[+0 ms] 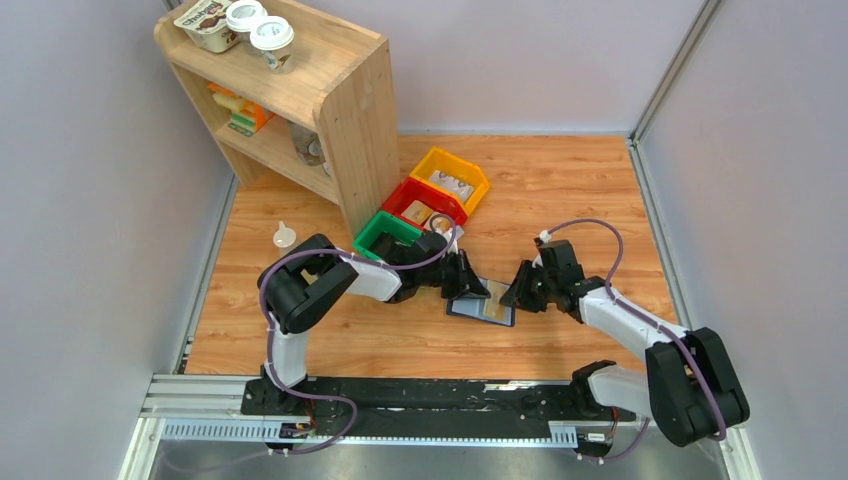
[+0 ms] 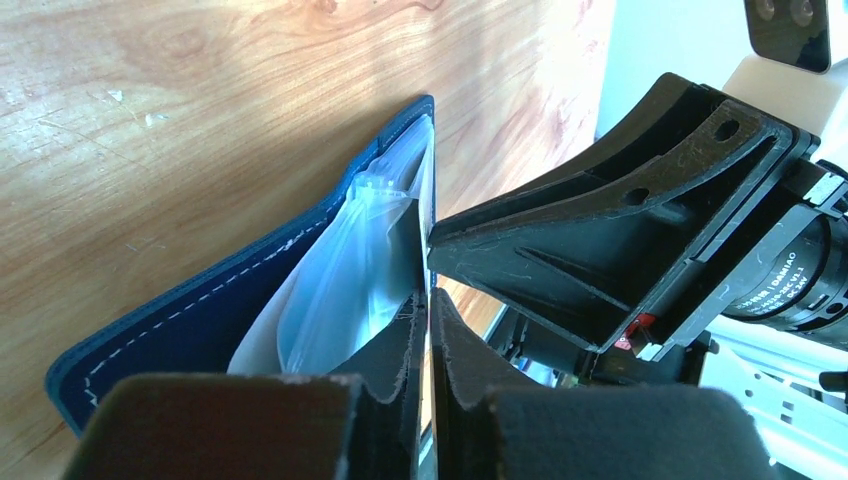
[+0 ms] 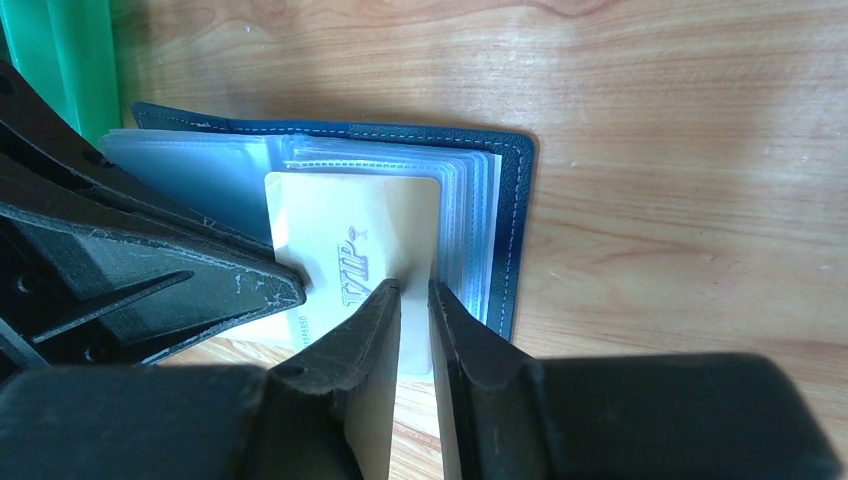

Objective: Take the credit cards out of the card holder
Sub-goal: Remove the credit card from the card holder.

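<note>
The navy card holder point(image 1: 478, 309) lies open on the wooden table, its clear sleeves point(image 3: 200, 175) fanned out. A beige credit card point(image 3: 350, 225) printed "VIP" sticks partway out of the sleeves, over the holder's near edge. My left gripper point(image 2: 430, 300) is shut on the card's left edge, and the card runs edge-on from its tips towards the holder point(image 2: 200, 320). One left finger point(image 3: 170, 285) covers part of that edge in the right wrist view. My right gripper point(image 3: 413, 288) hovers over the card's near edge, jaws a narrow gap apart with nothing between them. The two grippers almost touch over the holder.
Green point(image 1: 386, 232), red point(image 1: 425, 203) and yellow point(image 1: 452, 178) bins stand in a row just behind the left gripper. A wooden shelf point(image 1: 330, 110) with cups stands at the back left. A small white object point(image 1: 284, 237) lies left of the bins.
</note>
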